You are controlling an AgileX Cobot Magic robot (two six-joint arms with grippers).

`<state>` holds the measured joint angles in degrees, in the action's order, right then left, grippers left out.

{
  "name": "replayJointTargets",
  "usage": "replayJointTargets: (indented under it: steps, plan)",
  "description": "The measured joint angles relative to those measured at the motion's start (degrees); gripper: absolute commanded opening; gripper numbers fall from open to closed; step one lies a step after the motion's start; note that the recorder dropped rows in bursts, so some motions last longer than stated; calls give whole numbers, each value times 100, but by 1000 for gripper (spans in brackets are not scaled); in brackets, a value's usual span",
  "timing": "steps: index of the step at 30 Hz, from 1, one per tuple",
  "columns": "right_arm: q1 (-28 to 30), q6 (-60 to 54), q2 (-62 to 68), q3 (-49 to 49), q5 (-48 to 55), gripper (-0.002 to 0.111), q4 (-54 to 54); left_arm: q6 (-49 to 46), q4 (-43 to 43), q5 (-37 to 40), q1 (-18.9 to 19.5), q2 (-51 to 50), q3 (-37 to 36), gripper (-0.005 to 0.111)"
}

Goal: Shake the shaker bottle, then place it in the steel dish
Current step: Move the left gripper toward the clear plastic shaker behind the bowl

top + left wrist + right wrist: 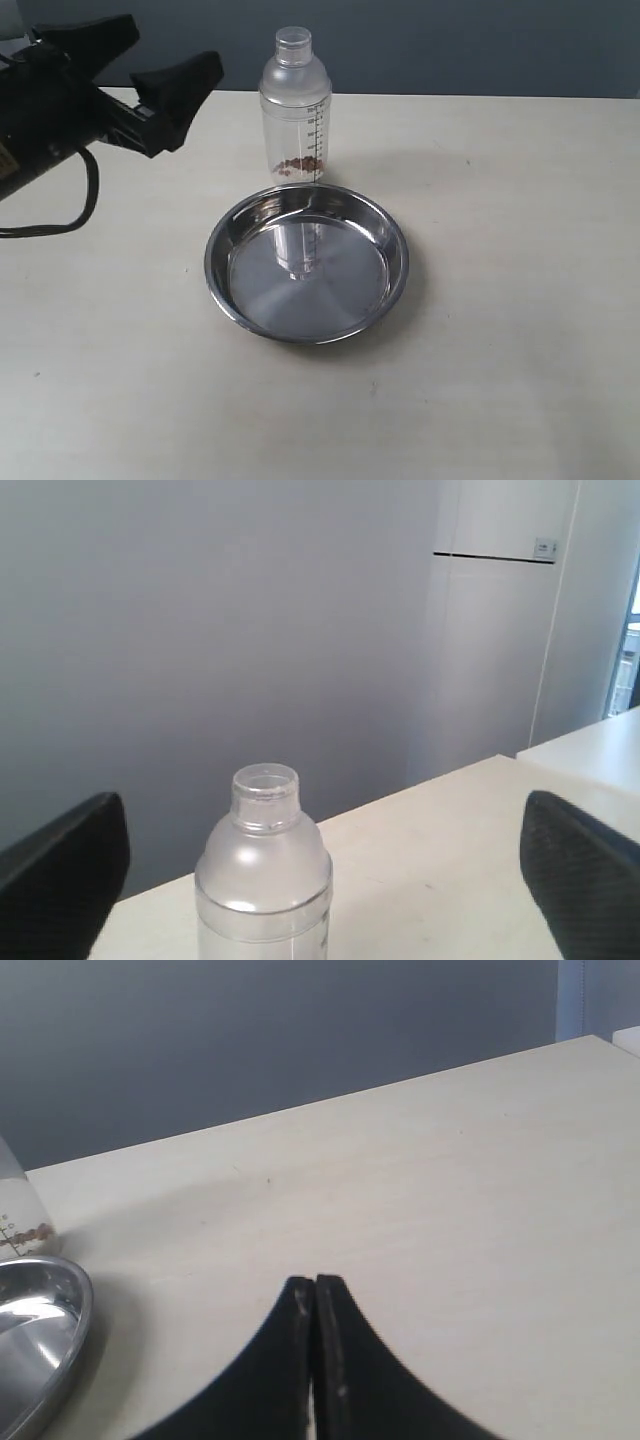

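Observation:
The clear shaker bottle (295,108) stands upright on the table just behind the steel dish (307,262), brown bits at its bottom. The dish is empty and mirrors the bottle. My left gripper (170,75) is open, raised at the far left, apart from the bottle. In the left wrist view the shaker bottle (264,865) stands between the wide-spread fingers (60,855), ahead of them. My right gripper (314,1285) is shut with nothing in it, well above bare table. The right wrist view catches the dish's rim (60,1350) and the bottle's edge (22,1222).
The beige table (500,300) stretches around the dish. A dark wall runs behind the table's far edge. A black cable (60,225) hangs from the left arm at the left side.

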<state>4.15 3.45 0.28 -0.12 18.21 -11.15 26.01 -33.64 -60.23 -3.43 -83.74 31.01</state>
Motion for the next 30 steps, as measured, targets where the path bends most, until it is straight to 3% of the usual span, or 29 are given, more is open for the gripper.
replayJointTargets:
  steps: [7, 13, 30]
  plan:
    - [0, 0, 0, 0, 0, -1, 0, -781, -307, -822, 0, -1054, 262, 105]
    - [0, 0, 0, 0, 0, -1, 0, -1108, -386, -877, 0, -1955, 580, 105]
    - [0, 0, 0, 0, 0, -1, 0, -704, -440, -910, -136, -3478, 2198, 105]
